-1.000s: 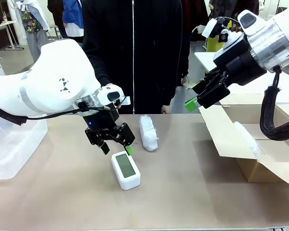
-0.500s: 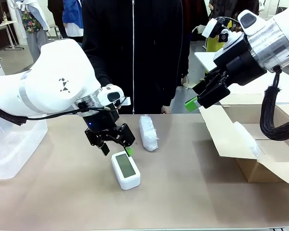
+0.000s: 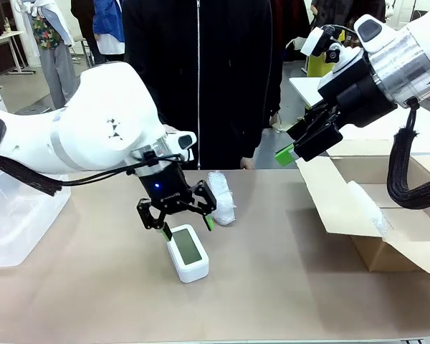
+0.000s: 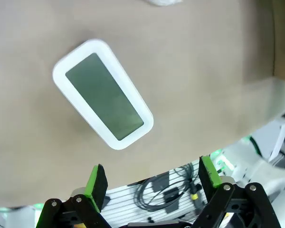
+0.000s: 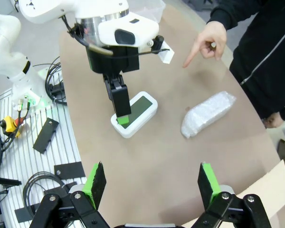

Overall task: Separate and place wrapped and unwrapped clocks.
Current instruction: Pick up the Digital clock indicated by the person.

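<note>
The unwrapped clock [image 3: 186, 252], white with a grey-green screen, lies flat mid-table; the left wrist view has the clock [image 4: 102, 92] slanted under the fingers. My left gripper [image 3: 187, 226] hovers open just over its far end, holding nothing. One wrapped clock [image 3: 221, 197], a bubble-wrap bundle, lies just behind and to the right of that gripper. My right gripper [image 3: 290, 153] hangs open and high above the box flap. From there the right wrist view looks down on the clock [image 5: 135, 113], the bundle [image 5: 208, 113] and my left gripper.
An open cardboard box [image 3: 387, 236] stands at the right with a whitish wrapped piece [image 3: 365, 206] at its flap. A clear plastic bin [image 3: 14, 215] sits at the left edge. A person in black stands across the table, one hand [image 5: 206, 42] pointing at it.
My left arm has swung to the right and turned its wrist, so its open fingers now stand above the clock's far end. The right arm has not moved.
</note>
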`<state>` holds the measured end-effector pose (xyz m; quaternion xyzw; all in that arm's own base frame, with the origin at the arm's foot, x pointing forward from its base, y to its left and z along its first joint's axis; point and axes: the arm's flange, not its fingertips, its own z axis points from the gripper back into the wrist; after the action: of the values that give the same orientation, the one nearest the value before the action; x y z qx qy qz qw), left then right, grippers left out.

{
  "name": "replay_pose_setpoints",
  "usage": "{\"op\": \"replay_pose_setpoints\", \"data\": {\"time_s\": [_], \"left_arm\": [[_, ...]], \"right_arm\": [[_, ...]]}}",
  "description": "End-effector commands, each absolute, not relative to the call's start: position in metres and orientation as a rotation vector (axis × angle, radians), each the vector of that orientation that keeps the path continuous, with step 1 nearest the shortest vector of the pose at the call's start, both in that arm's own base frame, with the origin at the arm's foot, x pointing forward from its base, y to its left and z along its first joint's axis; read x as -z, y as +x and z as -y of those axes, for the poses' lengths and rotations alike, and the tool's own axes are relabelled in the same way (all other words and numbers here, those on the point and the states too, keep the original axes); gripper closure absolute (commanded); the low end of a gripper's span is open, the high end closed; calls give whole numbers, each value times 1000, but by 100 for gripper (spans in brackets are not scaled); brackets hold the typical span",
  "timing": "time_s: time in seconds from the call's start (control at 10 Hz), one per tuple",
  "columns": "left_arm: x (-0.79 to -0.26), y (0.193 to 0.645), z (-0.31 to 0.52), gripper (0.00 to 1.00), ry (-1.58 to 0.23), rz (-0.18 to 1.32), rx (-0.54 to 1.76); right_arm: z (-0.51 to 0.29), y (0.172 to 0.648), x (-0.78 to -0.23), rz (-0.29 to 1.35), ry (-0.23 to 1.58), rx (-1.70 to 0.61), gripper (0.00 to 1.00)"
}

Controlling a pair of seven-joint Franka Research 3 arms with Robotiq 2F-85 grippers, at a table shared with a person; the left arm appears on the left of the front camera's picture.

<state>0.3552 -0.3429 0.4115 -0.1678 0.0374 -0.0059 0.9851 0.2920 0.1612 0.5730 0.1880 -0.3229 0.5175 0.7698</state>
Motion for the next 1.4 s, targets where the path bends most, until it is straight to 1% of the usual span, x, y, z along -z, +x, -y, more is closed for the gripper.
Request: {"op": "replay_pose_setpoints", "data": {"time_s": [0.0, 0.1, 0.2, 0.5, 0.7, 1.0, 1.3], "left_arm": [[-403, 355, 366, 0, -264, -69, -140], [-397, 352, 371, 0, -241, -49, -277], [-394, 349, 375, 0, -219, -25, -361], [-380, 343, 381, 0, -159, 21, -474], [-370, 345, 371, 0, -84, 31, -449], [-358, 361, 362, 0, -82, 21, -379], [-349, 377, 361, 0, -80, 50, -337]], "right_arm": [[-160, 292, -573, 692, 411, -1131, 0], [-160, 292, -573, 692, 411, -1131, 0], [-160, 292, -573, 692, 411, -1131, 0], [-160, 292, -573, 692, 411, -1131, 0], [-160, 292, -573, 692, 411, -1131, 0], [-160, 292, -573, 692, 411, -1131, 0], [-160, 292, -573, 692, 411, -1131, 0]]}}
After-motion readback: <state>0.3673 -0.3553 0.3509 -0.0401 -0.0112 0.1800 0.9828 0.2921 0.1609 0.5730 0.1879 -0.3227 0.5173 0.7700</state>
